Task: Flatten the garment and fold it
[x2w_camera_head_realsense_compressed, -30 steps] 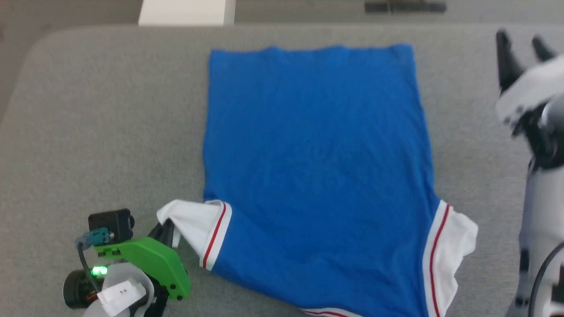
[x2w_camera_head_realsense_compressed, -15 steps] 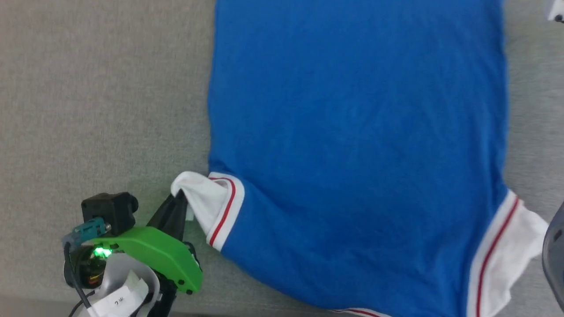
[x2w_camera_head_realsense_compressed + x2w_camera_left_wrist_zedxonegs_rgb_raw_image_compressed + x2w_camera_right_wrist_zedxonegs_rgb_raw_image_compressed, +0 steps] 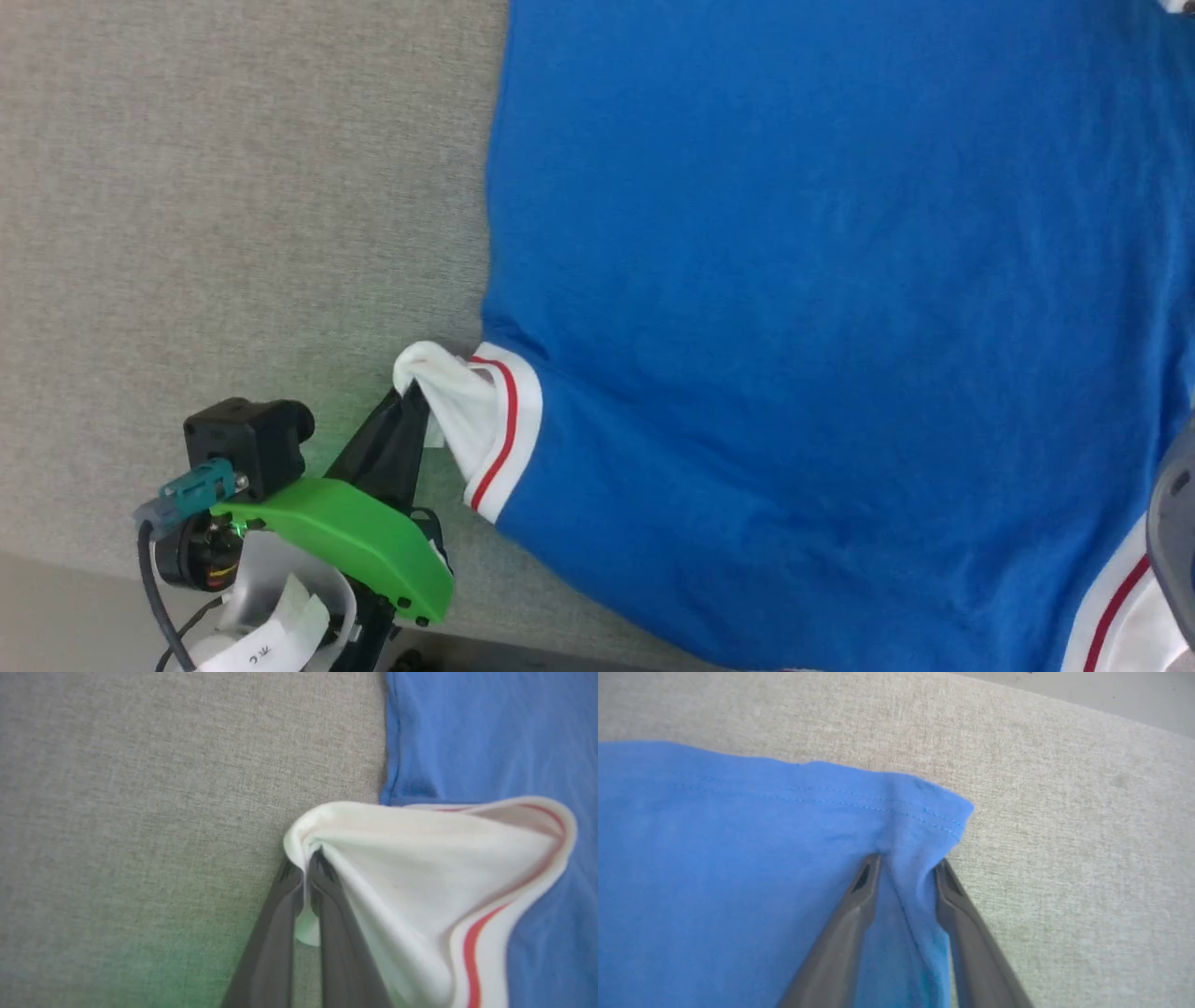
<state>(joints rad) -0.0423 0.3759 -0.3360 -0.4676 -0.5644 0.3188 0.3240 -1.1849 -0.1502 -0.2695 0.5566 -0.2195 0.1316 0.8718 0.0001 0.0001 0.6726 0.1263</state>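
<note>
While the left gripper [image 3: 304,865] is still pinching the near-left white sleeve [image 3: 420,858], the right gripper [image 3: 908,861] is now closing, fingers still apart, on the far-right hem of the royal-blue jersey T-shirt [image 3: 822,327] spread on the grey fabric-covered table [image 3: 233,233], probably readying a fold.

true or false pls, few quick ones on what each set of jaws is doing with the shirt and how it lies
1. The left jaws are shut on the white sleeve of the garment. True.
2. The right jaws are clamped on a white sleeve. False: they stand apart, astride a ridge of blue fabric near the hem corner.
3. The garment lies on a grey cloth surface. True.
4. The sleeve's trim stripe is green. False: the stripe is red.
</note>
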